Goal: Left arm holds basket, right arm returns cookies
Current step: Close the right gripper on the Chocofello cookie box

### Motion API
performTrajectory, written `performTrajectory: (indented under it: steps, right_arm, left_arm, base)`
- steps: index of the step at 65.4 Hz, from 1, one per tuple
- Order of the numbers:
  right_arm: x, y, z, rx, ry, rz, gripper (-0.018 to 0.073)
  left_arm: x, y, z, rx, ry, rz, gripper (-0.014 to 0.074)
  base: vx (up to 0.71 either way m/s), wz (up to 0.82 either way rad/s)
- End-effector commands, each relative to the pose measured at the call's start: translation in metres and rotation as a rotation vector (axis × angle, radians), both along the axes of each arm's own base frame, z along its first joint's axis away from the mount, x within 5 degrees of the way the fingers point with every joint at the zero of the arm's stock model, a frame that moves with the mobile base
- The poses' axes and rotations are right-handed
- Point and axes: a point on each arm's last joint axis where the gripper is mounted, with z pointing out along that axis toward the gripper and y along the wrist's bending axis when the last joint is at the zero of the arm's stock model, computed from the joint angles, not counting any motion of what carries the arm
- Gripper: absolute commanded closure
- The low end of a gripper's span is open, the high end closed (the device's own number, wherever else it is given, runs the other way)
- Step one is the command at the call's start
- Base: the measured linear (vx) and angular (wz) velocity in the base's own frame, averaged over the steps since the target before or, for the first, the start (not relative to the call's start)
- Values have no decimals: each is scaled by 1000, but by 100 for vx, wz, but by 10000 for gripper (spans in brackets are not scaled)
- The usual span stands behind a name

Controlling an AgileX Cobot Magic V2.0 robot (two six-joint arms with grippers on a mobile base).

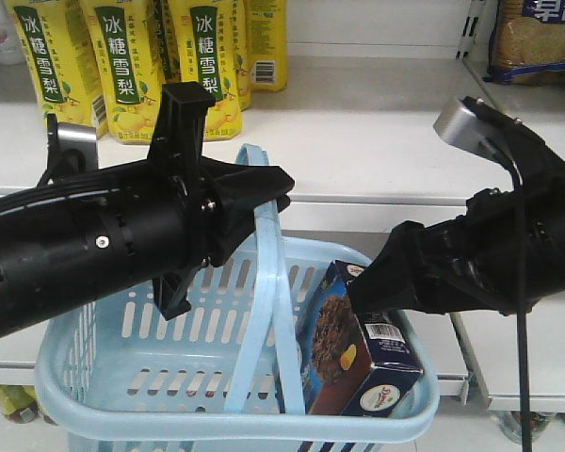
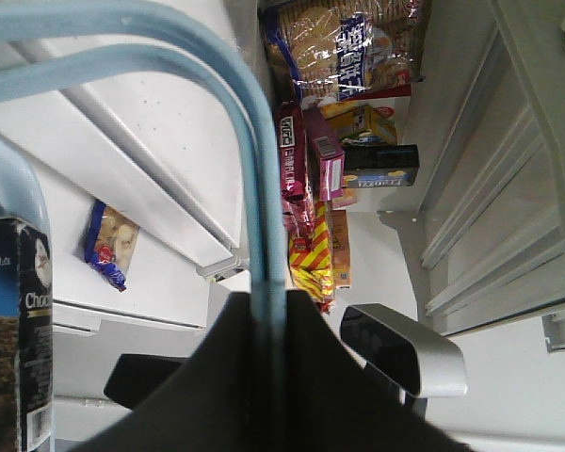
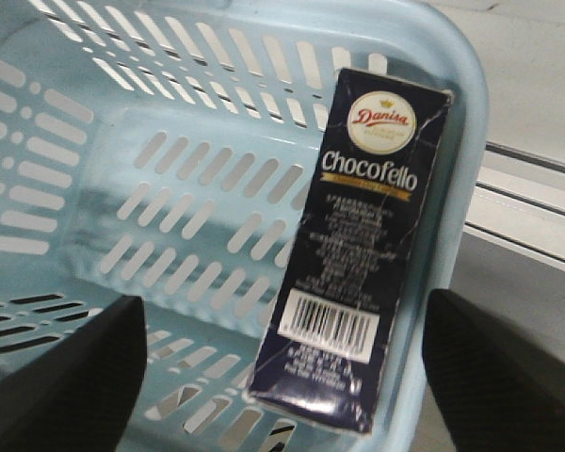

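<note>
Left arm: the left arm (image 1: 85, 245) comes in level from the left side of the front view, a thick black cylinder that ends at the top of the basket's handle (image 1: 268, 282).
Left jaws: clamped together on the handle (image 2: 254, 169); in the left wrist view the blue strip runs straight down into the black wedge.
Basket: the light blue basket (image 1: 217, 419) hangs from that grip in front of the white shelf (image 1: 358, 122), with its handle upright.
Right arm: the right arm (image 1: 508, 254) reaches in from the right, angled down over the basket's right rim. A silver-grey block (image 1: 457, 122) sits on top near its wrist and a thin black cable (image 1: 523, 282) hangs down.
Right jaws: apart, 1 at each lower corner of the right wrist view, with the box seen between them. Their tip is just over the box's top edge; whether it touches, I cannot tell.
Cookies: the dark navy cookies (image 1: 344, 348) box stands tilted inside the basket at its right end. It leans on the slotted wall, with its logo, "Chocofello" lettering and barcode (image 3: 331, 325) facing the wrist camera.
Shelf: yellow drink cartons (image 1: 132, 66) stand along the back left, and a biscuit packet (image 1: 537, 38) is at the top right.
</note>
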Motion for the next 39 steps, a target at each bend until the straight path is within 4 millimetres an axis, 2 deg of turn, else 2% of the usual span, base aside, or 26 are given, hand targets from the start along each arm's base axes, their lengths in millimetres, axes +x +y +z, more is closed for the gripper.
performTrajectory:
  steps: [1, 10, 39]
  right_arm:
    - [1, 10, 14, 61, -76, 5, -4]
    - [4, 21, 8, 57, -69, 34, -4]
    - [10, 16, 0, -41, -96, 35, -3]
  left_arm:
    - [-2, 7, 23, -39, -63, 25, 599]
    - [-2, 7, 23, -39, -63, 25, 599]
    - [-2, 7, 23, -39, -63, 25, 599]
  base:
    - [0, 0]
    - [0, 0]
    - [0, 0]
